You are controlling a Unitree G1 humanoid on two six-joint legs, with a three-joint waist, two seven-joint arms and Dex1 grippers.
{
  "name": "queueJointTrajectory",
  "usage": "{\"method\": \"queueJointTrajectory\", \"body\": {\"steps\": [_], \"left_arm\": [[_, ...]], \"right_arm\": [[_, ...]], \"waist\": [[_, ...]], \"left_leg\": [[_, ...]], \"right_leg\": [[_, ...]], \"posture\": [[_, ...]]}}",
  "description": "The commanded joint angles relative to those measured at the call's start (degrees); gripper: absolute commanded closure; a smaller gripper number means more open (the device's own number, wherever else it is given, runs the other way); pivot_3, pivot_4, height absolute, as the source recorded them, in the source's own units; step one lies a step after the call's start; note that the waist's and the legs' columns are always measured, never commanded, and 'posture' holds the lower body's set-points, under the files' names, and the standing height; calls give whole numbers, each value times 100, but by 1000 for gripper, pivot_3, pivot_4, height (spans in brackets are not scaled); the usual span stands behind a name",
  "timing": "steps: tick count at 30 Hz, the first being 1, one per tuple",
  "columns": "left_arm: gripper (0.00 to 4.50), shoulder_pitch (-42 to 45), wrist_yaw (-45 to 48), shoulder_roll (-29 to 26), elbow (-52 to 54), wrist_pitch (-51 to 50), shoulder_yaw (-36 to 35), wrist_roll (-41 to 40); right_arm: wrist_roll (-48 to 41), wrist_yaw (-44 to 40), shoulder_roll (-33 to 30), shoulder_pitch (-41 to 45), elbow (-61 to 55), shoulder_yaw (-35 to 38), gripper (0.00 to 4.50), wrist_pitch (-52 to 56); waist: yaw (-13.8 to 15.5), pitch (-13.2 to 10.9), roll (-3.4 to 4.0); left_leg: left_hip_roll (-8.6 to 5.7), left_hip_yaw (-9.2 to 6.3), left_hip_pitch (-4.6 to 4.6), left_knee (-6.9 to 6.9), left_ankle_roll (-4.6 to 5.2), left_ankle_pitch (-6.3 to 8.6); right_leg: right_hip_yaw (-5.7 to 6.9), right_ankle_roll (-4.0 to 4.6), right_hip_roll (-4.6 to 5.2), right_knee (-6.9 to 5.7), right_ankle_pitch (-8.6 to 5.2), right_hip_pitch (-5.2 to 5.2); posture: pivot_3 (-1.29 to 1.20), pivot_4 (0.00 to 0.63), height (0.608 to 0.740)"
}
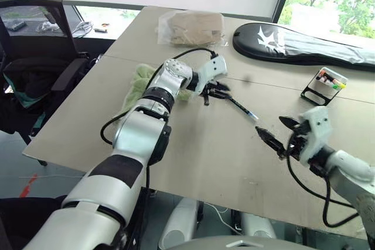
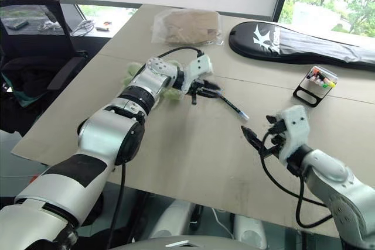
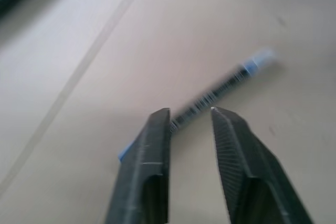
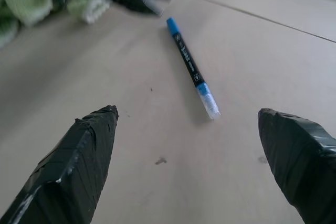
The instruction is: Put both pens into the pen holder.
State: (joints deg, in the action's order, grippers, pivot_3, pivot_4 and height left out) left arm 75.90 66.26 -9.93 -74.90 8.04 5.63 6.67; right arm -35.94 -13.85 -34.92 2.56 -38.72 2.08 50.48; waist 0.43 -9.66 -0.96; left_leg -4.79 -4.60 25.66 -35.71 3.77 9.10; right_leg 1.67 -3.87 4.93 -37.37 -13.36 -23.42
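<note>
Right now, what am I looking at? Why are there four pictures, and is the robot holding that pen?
This is a robot with two arms. Each arm ends in an end effector: two black fingers that pinch things.

Two pictures come from cameras in the robot's head, looking down at a table. The other two come from small cameras on its wrists, looking along the fingers.

On the table lies a pen with a blue cap. The left end effector is right at one end of it, fingers apart; it is not gripping it. The right end effector is wide open, near the pen's pale tip, holding nothing.

Farther back stand the pen holder, a long black bag, a plastic bag and a green cloth.
</note>
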Motion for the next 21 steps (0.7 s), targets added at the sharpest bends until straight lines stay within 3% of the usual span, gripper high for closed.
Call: {"method": "queueJointTrajectory", "body": {"steps": [1, 5, 9, 11, 14, 18, 21], "left_arm": [[1745, -279, -118, -67, 695, 148, -381, -446], [1745, -1395, -45, -299, 2593, -766, -611, -1023], [121, -2764, -285, -673, 5293, -2300, -618, -1468], [55, -3304, -728, -816, 6320, -2750, -614, -1405], [0, -4027, -1328, -945, 7686, -3664, -592, -1421], [0, -4573, -1703, -995, 8763, -4831, -689, -1928], [0, -4781, -1727, -1149, 9048, -5092, -611, -2128]], "right_arm": [[635, -33, 290, 853, 984, -696, 0, -165], [1182, -142, 772, 1913, 2389, -1064, 0, -391], [1420, -555, 877, 2486, 3075, -1253, 0, -433], [1524, -825, 844, 2617, 3266, -1388, 0, -482], [1654, -1187, 826, 2724, 3506, -1511, 783, -586], [1666, -1706, 673, 2613, 3319, -1586, 2668, -541], [1676, -2116, 295, 2351, 2871, -1663, 4074, -445]], "waist": [[-53, 1, 1], [-150, 3, 6], [-239, 1, 7], [-209, 2, 7], [-192, 4, 9], [-126, 5, 11], [-96, 5, 12]], "left_leg": [[1, 0, 0, -2, -1, 0], [-2, 13, -3, 6, -3, -2], [-1, 15, 1, 7, -31, -19], [-2, 12, 2, 8, -31, -18], [-4, 15, -6, 10, -30, -16], [-2, 14, -21, 10, -8, -2], [-1, 12, -25, 12, -10, -2]], "right_leg": [[0, 1, 0, -6, 0, -1], [-20, 4, 6, -33, 1, -15], [-60, 4, 1, -34, 2, -26], [-72, 4, -4, -29, 2, -26], [-87, 5, -2, -29, 2, -20], [-91, 6, -11, -34, 3, -16], [-89, 7, -13, -38, 3, -16]], "posture": [[0, 150, 740], [0, 150, 740], [0, 150, 740], [0, 150, 740], [0, 150, 740], [0, 150, 740], [0, 150, 740]]}}
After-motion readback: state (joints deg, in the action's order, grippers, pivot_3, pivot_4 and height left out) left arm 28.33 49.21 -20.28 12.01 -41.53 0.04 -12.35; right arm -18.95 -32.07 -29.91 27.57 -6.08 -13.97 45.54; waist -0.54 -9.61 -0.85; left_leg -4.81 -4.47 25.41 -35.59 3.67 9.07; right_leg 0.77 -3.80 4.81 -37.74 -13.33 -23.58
